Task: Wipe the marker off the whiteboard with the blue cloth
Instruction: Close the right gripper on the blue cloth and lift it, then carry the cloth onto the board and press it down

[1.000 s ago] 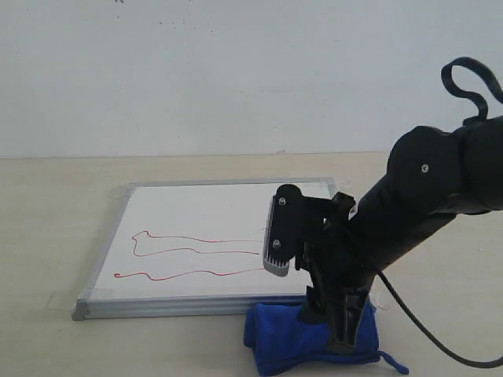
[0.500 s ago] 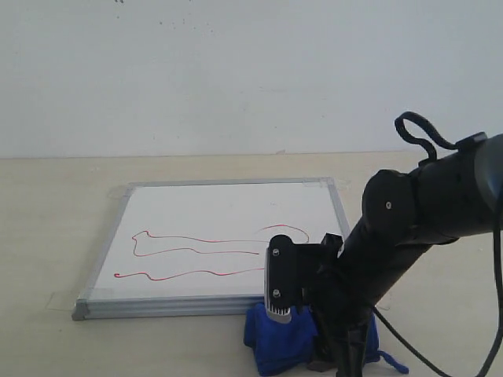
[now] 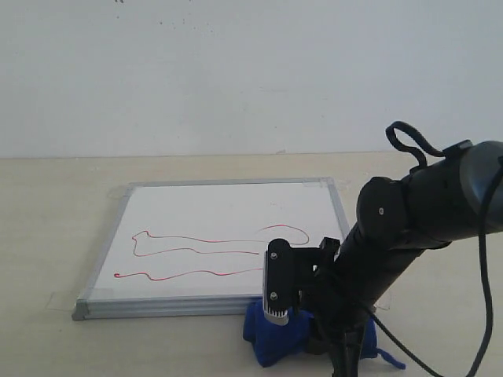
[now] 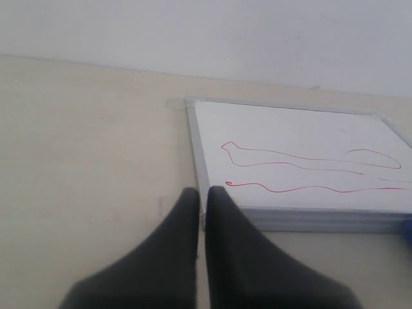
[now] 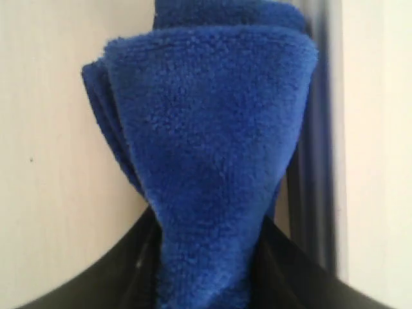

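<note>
The whiteboard (image 3: 228,206) lies flat on the table, and the red marker (image 3: 196,252) runs across it in long wavy loops. The blue cloth (image 3: 275,343) sits bunched on the table against the board's near edge. My right gripper (image 3: 326,344) reaches down onto it. In the right wrist view the cloth (image 5: 212,129) narrows where the right gripper (image 5: 209,228) pinches it from both sides, next to the board's frame (image 5: 315,161). My left gripper (image 4: 203,193) is shut and empty, just off the board's near left corner; whiteboard (image 4: 296,132) and marker (image 4: 290,158) lie beyond it.
The pale wooden table (image 3: 47,204) runs back to a white wall (image 3: 236,71). Clear tape tabs (image 3: 59,299) hold the board's corners. The right arm's black cable (image 3: 424,357) loops down beside the cloth.
The right arm has dropped lower onto the blue cloth, and its fingers have drawn in and pinched the cloth. The board and marker line are unchanged.
</note>
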Tool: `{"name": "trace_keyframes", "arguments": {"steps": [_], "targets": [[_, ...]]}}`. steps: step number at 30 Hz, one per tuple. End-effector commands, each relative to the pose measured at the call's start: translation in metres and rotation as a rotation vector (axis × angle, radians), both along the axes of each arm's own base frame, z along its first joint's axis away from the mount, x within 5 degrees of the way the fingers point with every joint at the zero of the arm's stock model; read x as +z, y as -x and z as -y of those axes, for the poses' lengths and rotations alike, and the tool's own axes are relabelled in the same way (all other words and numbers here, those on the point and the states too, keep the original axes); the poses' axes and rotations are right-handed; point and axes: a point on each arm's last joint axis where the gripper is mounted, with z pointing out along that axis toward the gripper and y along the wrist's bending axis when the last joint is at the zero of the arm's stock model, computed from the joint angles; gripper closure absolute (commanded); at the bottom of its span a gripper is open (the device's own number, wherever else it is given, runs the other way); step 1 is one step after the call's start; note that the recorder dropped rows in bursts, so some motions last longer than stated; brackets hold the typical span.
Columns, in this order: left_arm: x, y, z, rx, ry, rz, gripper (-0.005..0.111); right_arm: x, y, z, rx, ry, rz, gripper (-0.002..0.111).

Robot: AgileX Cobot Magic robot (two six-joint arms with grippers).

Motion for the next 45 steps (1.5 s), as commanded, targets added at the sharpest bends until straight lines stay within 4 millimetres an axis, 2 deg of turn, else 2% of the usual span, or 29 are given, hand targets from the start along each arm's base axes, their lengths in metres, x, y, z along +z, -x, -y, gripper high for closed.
{"name": "trace_keyframes", "arguments": {"steps": [1, 4, 6, 8, 9, 12, 15, 17, 18, 20, 22, 23, 26, 28, 31, 32, 36, 40, 45], "targets": [[0.000, 0.000, 0.000, -0.001, 0.009, 0.009, 0.103, -0.001, 0.004, 0.000, -0.033, -0.004, -0.059, 0.108], [0.000, 0.000, 0.000, -0.001, 0.009, 0.009, 0.103, 0.010, 0.003, -0.003, -0.111, -0.050, -0.062, 0.108], [0.000, 0.000, 0.000, -0.001, 0.009, 0.009, 0.103, 0.027, 0.000, -0.006, -0.164, -0.098, -0.052, 0.108], [0.000, 0.000, 0.000, -0.001, 0.009, 0.009, 0.103, 0.052, -0.004, -0.009, -0.262, -0.164, -0.031, 0.108], [0.000, 0.000, 0.000, -0.001, 0.009, 0.009, 0.103, 0.081, -0.011, -0.011, -0.363, -0.234, 0.010, 0.108], [0.000, 0.000, 0.000, -0.001, 0.009, 0.009, 0.103, 0.127, -0.024, -0.014, -0.503, -0.364, 0.108, 0.108], [0.000, 0.000, 0.000, -0.001, 0.009, 0.009, 0.103, 0.153, -0.039, -0.015, -0.624, -0.431, 0.185, 0.108], [0.000, 0.000, 0.000, -0.001, 0.009, 0.009, 0.103, 0.157, -0.051, -0.015, -0.710, -0.413, 0.209, 0.108], [0.000, 0.000, 0.000, -0.001, 0.009, 0.009, 0.103, 0.155, -0.056, -0.015, -0.750, -0.392, 0.214, 0.108], [0.000, 0.000, 0.000, -0.001, 0.009, 0.009, 0.103, 0.141, -0.082, -0.008, -0.890, -0.298, 0.252, 0.108], [0.000, 0.000, 0.000, -0.001, 0.009, 0.009, 0.103, 0.117, -0.107, -0.001, -0.944, -0.182, 0.260, 0.108], [0.000, 0.000, 0.000, -0.001, 0.009, 0.009, 0.103, 0.099, -0.122, 0.004, -0.972, -0.120, 0.234, 0.108], [0.000, 0.000, 0.000, -0.001, 0.009, 0.009, 0.103, 0.066, -0.146, 0.006, -1.036, -0.071, 0.164, 0.108], [0.000, 0.000, 0.000, -0.001, 0.009, 0.009, 0.103, 0.055, -0.152, 0.004, -1.058, -0.109, 0.166, 0.108], [0.000, 0.000, 0.000, -0.001, 0.009, 0.009, 0.103, 0.038, -0.155, 0.000, -1.092, -0.128, 0.131, 0.108], [0.000, 0.000, 0.000, -0.001, 0.009, 0.009, 0.103, 0.027, -0.156, -0.001, -1.094, -0.112, 0.116, 0.108], [0.000, 0.000, 0.000, -0.001, 0.009, 0.009, 0.103, 0.008, -0.154, -0.003, -1.062, -0.056, 0.080, 0.108], [0.000, 0.000, 0.000, -0.001, 0.009, 0.009, 0.103, -0.001, -0.147, -0.009, -1.015, -0.058, -0.038, 0.108], [0.000, 0.000, 0.000, -0.001, 0.009, 0.009, 0.103, -0.001, -0.131, -0.033, -0.889, -0.170, -0.270, 0.108]]}}
